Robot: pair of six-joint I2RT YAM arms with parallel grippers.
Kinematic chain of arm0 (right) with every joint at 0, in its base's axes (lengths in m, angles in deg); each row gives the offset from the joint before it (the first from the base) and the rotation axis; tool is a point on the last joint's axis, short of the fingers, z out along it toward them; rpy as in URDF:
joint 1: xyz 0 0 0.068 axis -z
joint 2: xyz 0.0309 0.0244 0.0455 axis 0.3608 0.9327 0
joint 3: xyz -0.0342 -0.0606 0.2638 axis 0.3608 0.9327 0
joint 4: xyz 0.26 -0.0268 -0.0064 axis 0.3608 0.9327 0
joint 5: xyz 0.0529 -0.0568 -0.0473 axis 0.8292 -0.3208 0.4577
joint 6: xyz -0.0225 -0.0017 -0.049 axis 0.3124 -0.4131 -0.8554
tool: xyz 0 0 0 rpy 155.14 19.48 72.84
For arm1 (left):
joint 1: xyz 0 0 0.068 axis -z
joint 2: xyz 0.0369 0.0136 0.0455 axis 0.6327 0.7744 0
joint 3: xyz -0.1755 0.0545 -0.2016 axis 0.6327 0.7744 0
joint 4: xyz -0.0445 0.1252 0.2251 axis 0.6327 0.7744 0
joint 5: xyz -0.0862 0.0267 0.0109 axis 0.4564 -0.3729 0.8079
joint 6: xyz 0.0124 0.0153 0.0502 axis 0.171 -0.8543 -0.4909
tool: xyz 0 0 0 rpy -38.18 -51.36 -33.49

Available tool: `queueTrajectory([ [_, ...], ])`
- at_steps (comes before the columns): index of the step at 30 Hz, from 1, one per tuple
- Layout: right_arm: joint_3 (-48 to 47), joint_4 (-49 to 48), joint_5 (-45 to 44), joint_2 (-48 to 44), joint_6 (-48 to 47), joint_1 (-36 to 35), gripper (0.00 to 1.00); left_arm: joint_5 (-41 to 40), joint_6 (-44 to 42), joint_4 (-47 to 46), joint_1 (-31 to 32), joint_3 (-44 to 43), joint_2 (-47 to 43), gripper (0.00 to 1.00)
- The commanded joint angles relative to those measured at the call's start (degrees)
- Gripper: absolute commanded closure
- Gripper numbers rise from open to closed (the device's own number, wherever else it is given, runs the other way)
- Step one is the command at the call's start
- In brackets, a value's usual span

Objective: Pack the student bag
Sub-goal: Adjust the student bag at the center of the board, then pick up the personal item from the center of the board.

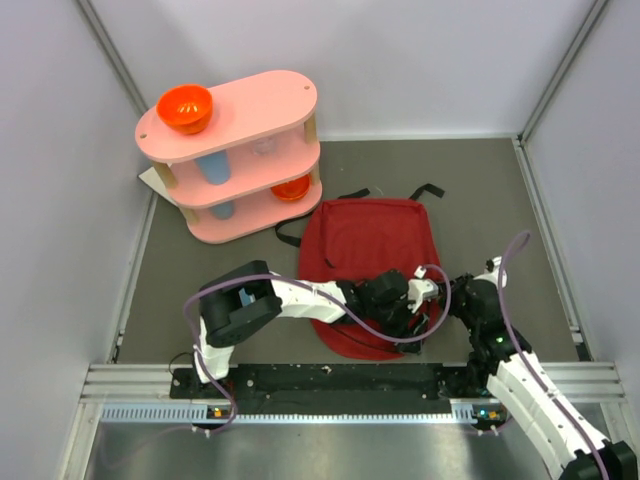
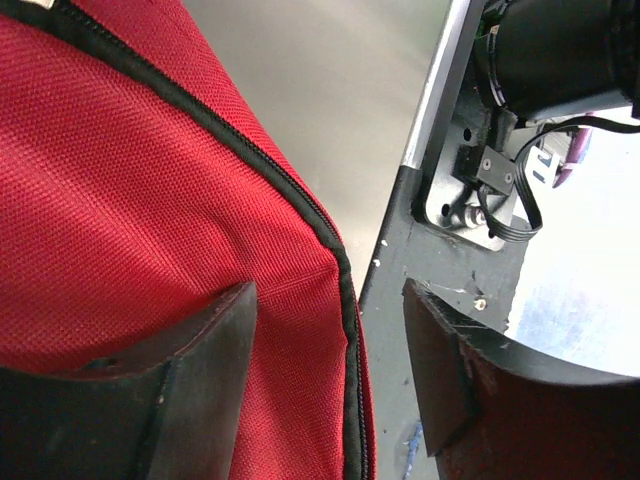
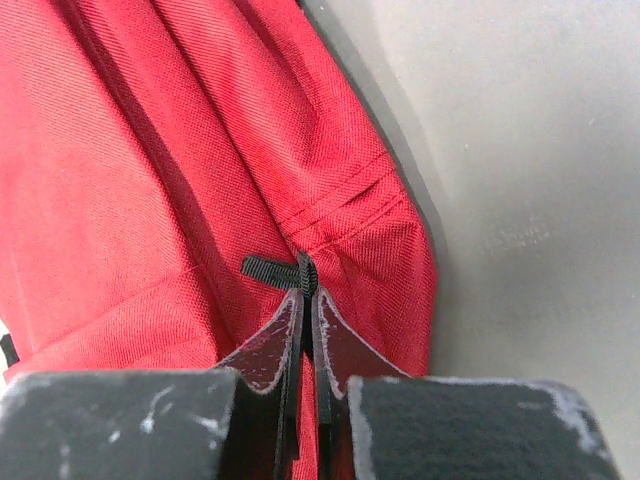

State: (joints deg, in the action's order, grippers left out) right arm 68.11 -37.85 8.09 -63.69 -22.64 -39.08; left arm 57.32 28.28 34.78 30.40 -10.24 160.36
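Observation:
The student bag [image 1: 368,245] is a large dark red backpack lying flat on the grey table. Both grippers meet at its near right corner. In the left wrist view my left gripper [image 2: 330,370] stands open, straddling the bag's [image 2: 120,200] edge with its black zip seam [image 2: 300,200]. One finger [image 2: 200,350] is over the red fabric and the other [image 2: 450,360] is over the table. My right gripper [image 3: 308,295] is shut on a small black webbing tab [image 3: 268,268] sewn to the bag [image 3: 150,150]. In the top view the left gripper [image 1: 412,308] sits just left of the right gripper [image 1: 443,296].
A pink three-tier shelf [image 1: 235,160] stands at the back left, with an orange bowl [image 1: 185,108] on top and cups on the lower tiers. Black straps [image 1: 425,190] trail from the bag's far edge. Walls close three sides, and a metal rail [image 1: 330,385] runs along the near edge.

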Motion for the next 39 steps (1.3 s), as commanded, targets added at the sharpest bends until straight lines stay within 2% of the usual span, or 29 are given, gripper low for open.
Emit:
queueTrajectory([
  [1,0.7,-10.9,-3.0,1.5,2.2,0.6,1.0,1.9,0.7,-0.2,1.8,1.6,3.9,0.37],
  [8,-1.5,-18.6,-4.7,10.9,1.7,0.8,1.0,1.0,-0.4,1.1,4.5,5.0,7.0,0.54],
  [10,-2.4,-21.4,-4.2,14.9,1.7,1.1,1.0,0.5,-0.2,1.0,5.2,6.0,7.4,0.56],
  [13,-3.4,-23.4,-3.6,18.2,1.4,1.2,1.0,-0.9,-0.1,0.0,5.4,7.1,5.9,0.56],
  [17,-4.0,-22.4,-5.4,16.7,0.6,1.4,1.0,-4.1,0.1,0.7,5.4,7.9,4.1,0.56],
  [19,-6.1,-16.9,-4.8,15.2,-0.7,1.4,1.0,-5.8,0.5,0.8,5.3,8.6,1.7,0.47],
  [21,-7.3,-12.7,-3.9,12.3,-2.4,1.4,0.85,-9.3,0.2,2.6,5.2,8.6,-2.2,0.42],
  [22,-8.7,-6.4,-4.3,10.9,-2.6,1.4,0.75,-10.7,-0.1,4.4,5.1,7.4,-3.8,0.34],
  [23,-9.2,-3.7,-5.7,9.4,-2.9,1.3,0.56,-12.7,-0.5,5.8,5.1,6.6,-5.4,0.3],
  [26,-11.8,6.8,-9.0,0.8,-4.0,1.4,0.26,-21.1,-0.1,12.0,4.2,3.5,-12.5,0.17],
  [28,-13.3,9.2,-8.5,-4.9,-5.3,1.4,0.23,-27.6,-0.2,14.7,2.5,2.8,-18.3,0.14],
  [29,-13.8,10.1,-6.8,-6.3,-5.5,1.4,0.23,-30.0,1.0,15.5,1.6,3.1,-20.5,0.09],
  [31,-15.2,9.5,-3.6,-7.8,-5.6,1.3,0.23,-34.3,4.0,18.9,-2.7,4.4,-26.5,0.07],
  [32,-15.7,7.6,0.8,-7.4,-6.0,1.4,0.23,-35.1,5.5,20.3,-7.1,5.1,-30.2,0.06],
  [34,-17.5,5.4,8.9,-3.2,-6.1,1.3,0.23,-35.5,8.5,22.9,-12.2,8.4,-34.5,0.06],
  [35,-18.2,3.3,11.6,-0.6,-6.4,1.4,0.23,-35.4,8.9,23.0,-17.2,10.0,-39.1,0.05],
  [37,-20.4,0.4,18.8,6.9,-7.0,1.1,0.23,-38.5,9.8,23.1,-21.3,15.3,-43.9,0.04],
  [39,-23.0,-3.6,21.3,11.5,-8.3,-1.5,0.23,-40.2,10.6,24.1,-26.4,19.6,-49.8,0.02],
])
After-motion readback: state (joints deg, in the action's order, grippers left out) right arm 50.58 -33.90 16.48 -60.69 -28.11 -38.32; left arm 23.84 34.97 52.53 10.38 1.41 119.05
